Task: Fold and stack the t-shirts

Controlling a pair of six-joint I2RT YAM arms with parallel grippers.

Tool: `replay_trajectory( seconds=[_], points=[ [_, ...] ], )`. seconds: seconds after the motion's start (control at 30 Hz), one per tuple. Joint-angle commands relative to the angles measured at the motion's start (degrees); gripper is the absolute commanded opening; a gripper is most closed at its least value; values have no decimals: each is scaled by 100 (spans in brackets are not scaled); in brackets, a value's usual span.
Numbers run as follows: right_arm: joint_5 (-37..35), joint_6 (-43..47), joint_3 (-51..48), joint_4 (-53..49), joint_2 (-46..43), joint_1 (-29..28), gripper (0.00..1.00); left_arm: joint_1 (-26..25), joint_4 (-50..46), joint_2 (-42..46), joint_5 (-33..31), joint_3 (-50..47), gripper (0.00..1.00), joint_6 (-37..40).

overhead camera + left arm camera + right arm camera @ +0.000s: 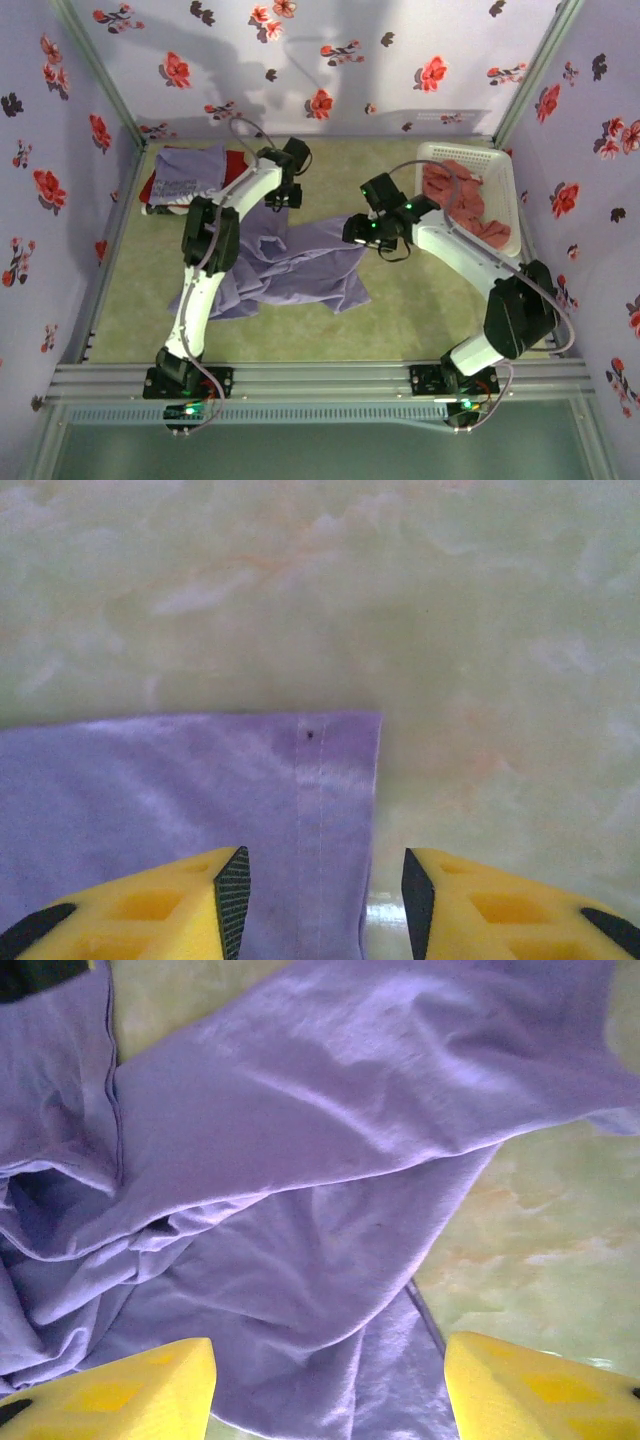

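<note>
- Lavender t-shirt point(300, 265) lay crumpled on the table point(420, 320), left of the white basket point(508, 215). Its hemmed corner point(340, 750) lay flat.
- Left gripper point(325, 880): jaws spread astride that corner's hem, nothing pinched yet.
- Right gripper point(325, 1360): jaws spread over the bunched side nearest the basket, holding nothing.
- Likely step: spread it flat. Left should bite deep past the stitching. Right should take a free edge, not the bunch, then pull apart evenly.
- Folded stack point(185, 180) sat farthest left of the basket; salmon shirts point(462, 200) lay inside it.
</note>
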State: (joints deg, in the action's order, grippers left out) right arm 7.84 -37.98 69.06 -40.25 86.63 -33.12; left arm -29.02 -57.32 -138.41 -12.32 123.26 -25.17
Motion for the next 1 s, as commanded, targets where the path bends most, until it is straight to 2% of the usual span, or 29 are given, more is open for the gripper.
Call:
replay_trajectory(
  seconds=[0.0,0.1,0.27,0.43,0.6,0.77,0.97],
  points=[
    [-30,218,-55,-325,-153,72,64,-34,-696,-326,-447,488,46,205],
    [40,237,-121,-261,-168,139,64,-25,-594,-463,-409,434,42,154],
    [122,311,-86,-192,-147,180,64,-42,-218,-498,265,180,28,-32],
    [265,335,35,-77,34,176,63,-3,-245,-317,225,19,0,-176],
    [357,337,114,109,333,162,64,45,106,1023,260,-821,0,-577],
    [73,168,57,368,623,170,65,75,335,2556,352,-1929,0,-935],
    [-87,-61,6,512,571,167,66,474,703,4257,415,-3520,0,-1245]
  ],
)
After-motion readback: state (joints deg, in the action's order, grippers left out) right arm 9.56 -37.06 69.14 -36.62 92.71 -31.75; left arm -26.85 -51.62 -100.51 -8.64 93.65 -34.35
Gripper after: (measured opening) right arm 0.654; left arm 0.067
